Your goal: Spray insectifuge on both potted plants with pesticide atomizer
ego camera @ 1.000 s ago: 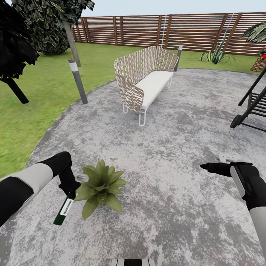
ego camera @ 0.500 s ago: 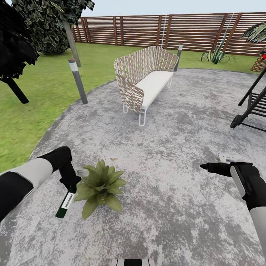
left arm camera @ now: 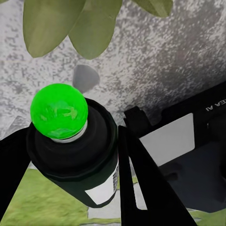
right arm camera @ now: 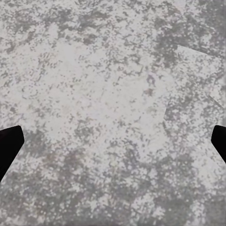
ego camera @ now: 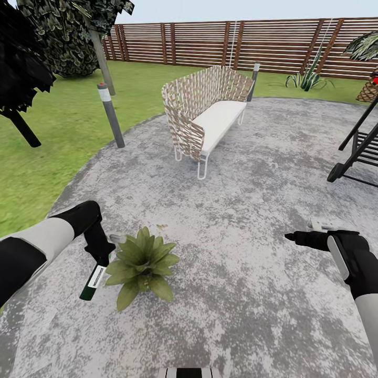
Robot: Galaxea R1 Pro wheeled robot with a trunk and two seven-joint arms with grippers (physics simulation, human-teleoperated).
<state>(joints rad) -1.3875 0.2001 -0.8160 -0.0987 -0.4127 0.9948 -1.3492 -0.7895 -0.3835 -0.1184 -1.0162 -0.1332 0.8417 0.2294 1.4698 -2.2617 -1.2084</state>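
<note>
One potted plant [ego camera: 142,265] sits low in my head view on the grey mottled patio [ego camera: 247,210], its pointed green leaves spread in a rosette. My left end effector [ego camera: 100,257] hangs just beside it on its left, clenched on the pesticide atomizer [ego camera: 93,280], which tilts with its dark body and white label slanting down and away from the leaves. My right end effector [ego camera: 290,237] points toward the middle of the patio, well apart from the plant; from here I cannot tell how its fingers stand. A woven bench [ego camera: 207,113] stands farther out, with a grey bollard [ego camera: 111,115] at the grass edge and a brown slatted fence [ego camera: 236,44] behind.

On the left wrist view, the atomizer [left arm camera: 77,150] is gripped between the dark fingers [left arm camera: 141,183], its top showing bright green. Leaves of the plant [left arm camera: 70,23] lie beyond it over the patio.

On the right wrist view, the two dark fingertips [right arm camera: 9,148] sit at opposite edges, spread wide with nothing between them but mottled paving [right arm camera: 108,117].
</note>
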